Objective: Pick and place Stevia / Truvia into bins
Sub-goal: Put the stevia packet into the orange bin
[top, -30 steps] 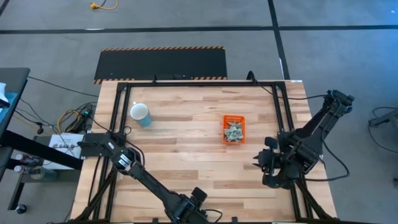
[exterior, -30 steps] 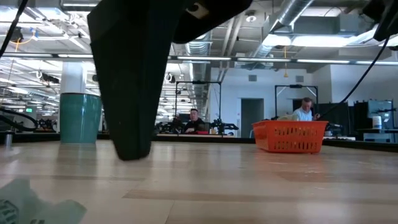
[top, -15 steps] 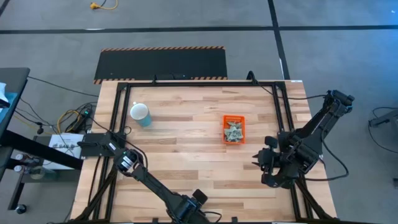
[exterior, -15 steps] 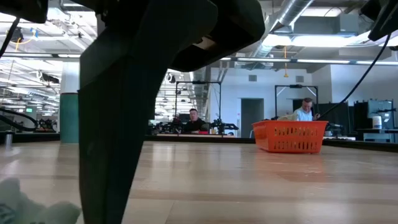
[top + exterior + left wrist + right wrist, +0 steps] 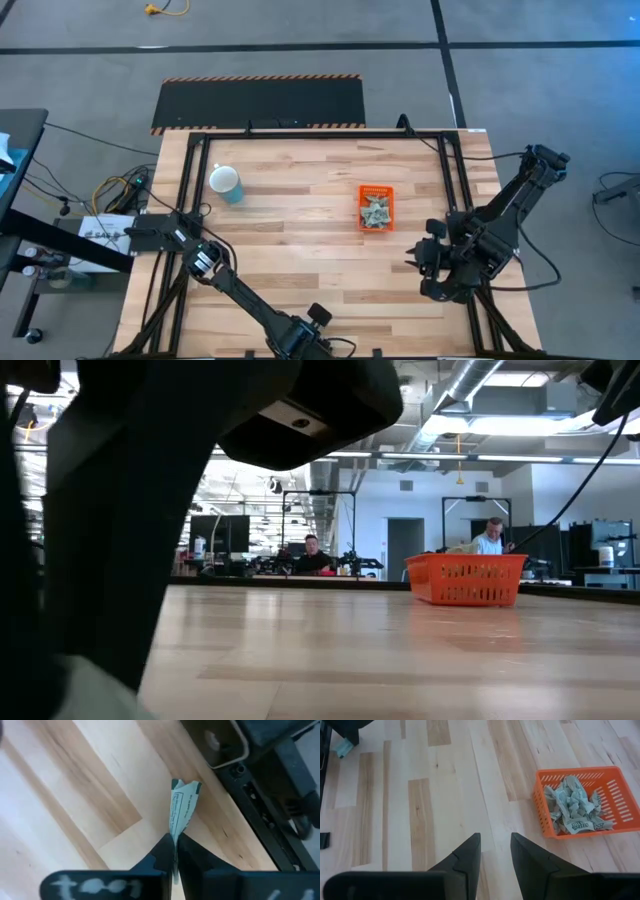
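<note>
My left gripper (image 5: 174,844) stands at the table's near edge (image 5: 314,322), pointing steeply down, and is shut on a pale green and white Stevia packet (image 5: 183,802). In the low view this arm fills the left half. The orange bin (image 5: 376,208) sits right of the table's middle and holds several more packets (image 5: 572,805). My right gripper (image 5: 495,845) waits open above the table's right side (image 5: 428,268), with nothing between its fingers. My left gripper pinches one end of the packet (image 5: 175,834) between its two fingertips, coming from above and slanting down. The packet is creased lengthwise and sticks out past the fingertips along their line. Whether its free end (image 5: 186,786) touches the wood I cannot tell.
A white and light-blue cup (image 5: 226,183) stands at the far left of the table. The table's black frame rail (image 5: 260,795) runs close beside the held packet. Bare wood lies between the near edge and the bin (image 5: 466,580). People sit in the room beyond.
My left gripper has sunk a little toward the table at the near edge. In the low view it has grown to cover the cup and most of the packet lying at the lower left.
</note>
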Tool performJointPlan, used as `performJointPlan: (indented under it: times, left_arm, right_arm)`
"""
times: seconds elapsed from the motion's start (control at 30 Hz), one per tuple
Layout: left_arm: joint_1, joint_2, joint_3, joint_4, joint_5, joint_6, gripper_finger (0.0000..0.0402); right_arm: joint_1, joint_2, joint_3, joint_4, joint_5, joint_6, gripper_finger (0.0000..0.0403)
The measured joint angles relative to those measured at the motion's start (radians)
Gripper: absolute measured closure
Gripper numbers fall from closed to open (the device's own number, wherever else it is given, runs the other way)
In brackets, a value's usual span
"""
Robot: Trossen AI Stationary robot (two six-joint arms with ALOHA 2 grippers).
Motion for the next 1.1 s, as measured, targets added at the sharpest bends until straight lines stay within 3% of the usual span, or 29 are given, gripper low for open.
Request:
performJointPlan:
  times: [0.27,0.53,0.8,0.97,1.1]
  left_arm:
    - [0.003,-0.007,-0.001,-0.027,-0.048,-0.105,0.0399]
    - [0.012,-0.078,0.045,-0.203,-0.304,-0.162,0.0401]
    - [0.107,-0.121,0.047,-0.191,-0.559,-0.101,0.0401]
    - [0.261,-0.118,0.047,-0.044,-0.521,0.023,0.0401]
    - [0.393,-0.117,0.047,0.134,-0.428,0.124,0.0401]
  right_arm:
    - [0.0,0.0,0.0,0.0,0.003,0.0,0.0302]
    - [0.0,0.0,0.0,0.0,0.018,0.001,0.0302]
    - [0.0,0.0,0.0,0.0,0.036,0.0,0.0302]
    - [0.0,0.0,0.0,0.011,0.077,0.001,0.0302]
    - [0.0,0.0,0.0,0.036,0.078,0.001,0.0302]
